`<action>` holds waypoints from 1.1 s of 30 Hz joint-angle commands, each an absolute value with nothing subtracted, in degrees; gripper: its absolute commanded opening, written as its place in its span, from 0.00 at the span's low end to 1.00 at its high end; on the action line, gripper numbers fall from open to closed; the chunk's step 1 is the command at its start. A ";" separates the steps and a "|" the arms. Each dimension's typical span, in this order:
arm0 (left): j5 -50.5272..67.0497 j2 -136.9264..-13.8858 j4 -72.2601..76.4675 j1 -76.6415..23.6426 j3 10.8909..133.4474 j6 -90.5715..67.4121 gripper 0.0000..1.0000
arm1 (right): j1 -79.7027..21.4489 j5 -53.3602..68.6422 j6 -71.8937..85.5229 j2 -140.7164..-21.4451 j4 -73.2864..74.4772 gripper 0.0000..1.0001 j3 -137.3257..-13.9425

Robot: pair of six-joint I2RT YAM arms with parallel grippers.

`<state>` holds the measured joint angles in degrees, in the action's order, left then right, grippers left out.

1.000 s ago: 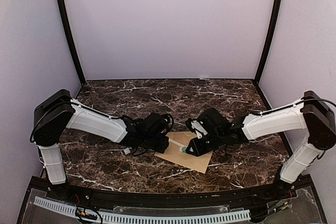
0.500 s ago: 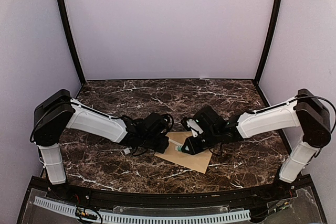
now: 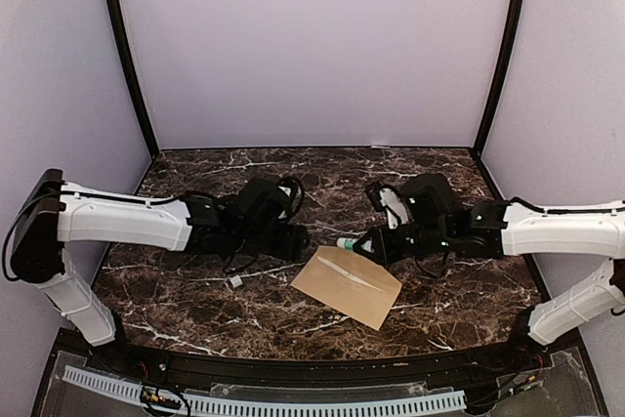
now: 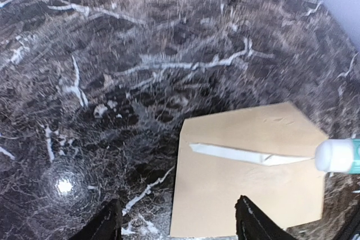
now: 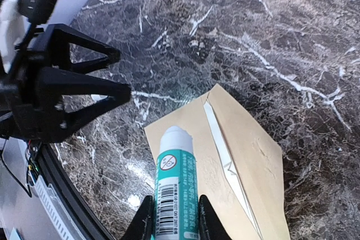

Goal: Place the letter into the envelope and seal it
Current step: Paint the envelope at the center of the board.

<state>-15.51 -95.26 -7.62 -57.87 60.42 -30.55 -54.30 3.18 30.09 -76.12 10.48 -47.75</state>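
The tan envelope (image 3: 348,286) lies flat on the marble table, near the front and between the two arms. Along its flap edge runs a thin white strip (image 4: 247,153), the only part of the letter that shows. My right gripper (image 5: 175,224) is shut on a teal glue stick (image 5: 174,186), whose white tip hangs above the envelope's far corner. My left gripper (image 4: 180,226) stands open above the envelope's left edge, with nothing between its fingers (image 4: 109,224). From above, the left gripper (image 3: 298,241) and the glue stick (image 3: 348,242) face each other behind the envelope.
A small white piece (image 3: 234,281) lies on the marble left of the envelope. Purple walls close the back and sides. A black rail (image 3: 312,366) runs along the table's front edge.
Both arms have drawn back from the envelope. The left gripper has opened and pulled away to the left. The right gripper has carried the glue stick back and to the right.
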 commanded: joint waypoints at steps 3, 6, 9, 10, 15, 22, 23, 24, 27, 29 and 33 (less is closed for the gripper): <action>-14.18 -80.63 -6.26 -57.84 55.00 -35.40 0.71 | -53.96 3.33 32.09 -65.50 3.49 0.00 -40.45; -3.96 -73.93 4.35 -57.88 51.35 -38.78 0.72 | -54.09 8.50 32.31 -60.69 -5.22 0.00 -36.25; 6.54 -70.44 13.43 -58.14 47.46 -43.43 0.75 | -54.31 12.29 33.58 -56.43 -15.26 0.00 -32.34; 7.71 -70.07 17.11 -58.38 46.45 -45.60 0.77 | -54.44 13.06 34.12 -55.27 -18.07 0.00 -31.17; 12.59 -71.00 27.16 -61.42 46.18 -50.07 0.96 | -55.24 15.48 35.47 -52.34 -25.14 0.00 -28.85; 17.09 -77.11 32.84 -63.94 50.49 -51.72 0.99 | -57.60 16.92 34.58 -52.76 -26.76 0.00 -29.26; 17.25 -77.58 33.39 -64.05 51.21 -51.97 0.99 | -58.08 17.10 34.39 -52.85 -26.97 0.00 -29.38; 17.56 -78.50 33.53 -64.20 51.53 -52.09 0.99 | -58.54 17.33 34.03 -52.97 -27.22 0.00 -29.39; 17.70 -79.67 34.11 -64.35 52.16 -52.87 0.96 | -59.35 18.08 33.34 -53.23 -27.67 0.00 -29.52; 17.44 -79.87 35.30 -64.34 51.61 -53.69 0.90 | -59.78 18.11 33.07 -53.42 -27.44 0.00 -29.57; 17.70 -79.85 37.95 -64.34 50.74 -55.16 0.73 | -59.95 17.73 32.84 -53.43 -27.13 0.00 -29.58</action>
<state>16.38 -80.40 32.64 -64.16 50.54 -53.58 -59.37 17.17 33.95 -53.47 -24.18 -29.34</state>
